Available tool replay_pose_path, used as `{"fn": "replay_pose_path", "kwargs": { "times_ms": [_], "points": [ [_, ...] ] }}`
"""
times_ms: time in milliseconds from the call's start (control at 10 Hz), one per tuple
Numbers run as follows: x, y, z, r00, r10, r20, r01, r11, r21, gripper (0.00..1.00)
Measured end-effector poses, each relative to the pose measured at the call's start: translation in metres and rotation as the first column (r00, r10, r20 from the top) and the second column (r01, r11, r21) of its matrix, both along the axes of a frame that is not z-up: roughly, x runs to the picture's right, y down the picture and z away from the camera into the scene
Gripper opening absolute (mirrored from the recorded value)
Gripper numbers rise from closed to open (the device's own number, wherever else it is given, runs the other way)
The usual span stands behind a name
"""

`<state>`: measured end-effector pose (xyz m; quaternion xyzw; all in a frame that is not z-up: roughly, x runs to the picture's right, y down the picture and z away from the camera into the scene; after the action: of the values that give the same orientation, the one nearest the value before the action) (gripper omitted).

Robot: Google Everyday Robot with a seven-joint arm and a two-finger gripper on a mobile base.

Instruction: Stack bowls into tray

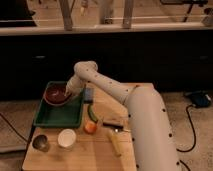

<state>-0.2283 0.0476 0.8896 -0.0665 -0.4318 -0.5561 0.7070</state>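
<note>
End effector [70, 92] at the right rim of the dark red bowl [56, 94], over the back of the green tray [57, 116]; finger state cannot be told. Bowl sits inside the tray, far end. On the bench [95, 150]: metal cup [40, 142], white cup [66, 138], orange fruit [90, 128], green vegetable [92, 111], yellow corn cob [115, 142]
</note>
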Motion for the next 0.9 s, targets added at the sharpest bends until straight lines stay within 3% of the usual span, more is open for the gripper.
{"fn": "replay_pose_path", "kwargs": {
  "times_ms": [600,900],
  "points": [
    [-0.001,0.0032,-0.0016,1.0,-0.022,-0.01,0.022,0.9997,-0.012,0.78],
    [-0.0009,0.0038,-0.0019,1.0,-0.026,-0.003,0.026,0.9995,-0.02,0.8]
  ]
}}
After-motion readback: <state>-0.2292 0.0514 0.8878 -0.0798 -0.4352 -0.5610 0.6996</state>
